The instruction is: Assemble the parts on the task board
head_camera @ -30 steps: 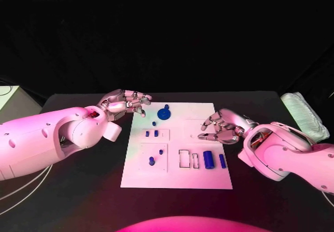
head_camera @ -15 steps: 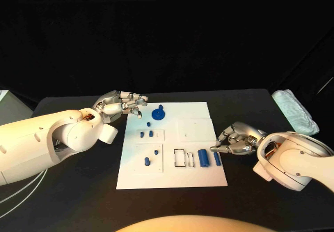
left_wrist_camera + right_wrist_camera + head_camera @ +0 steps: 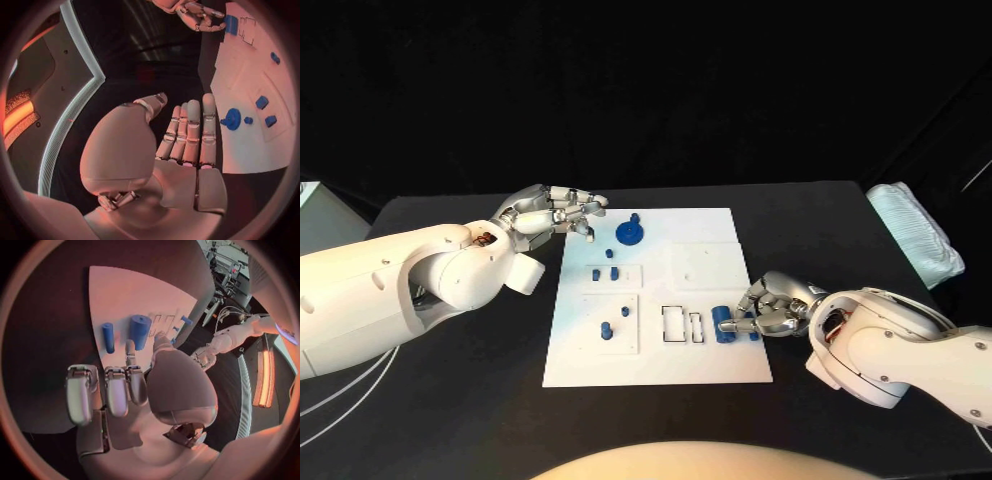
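Reaching right hand at blue cylinder, task board marked with black outlines

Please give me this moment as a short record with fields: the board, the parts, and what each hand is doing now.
board: white task board in the middle of the black table
round part: blue round part at the board's far end
cylinders: thick blue cylinder and thin blue cylinder side by side at the board's right edge
left hand: fingers apart, holds nothing, beside the board's far left corner
right hand: fingertips at the two cylinders; grip cannot be told
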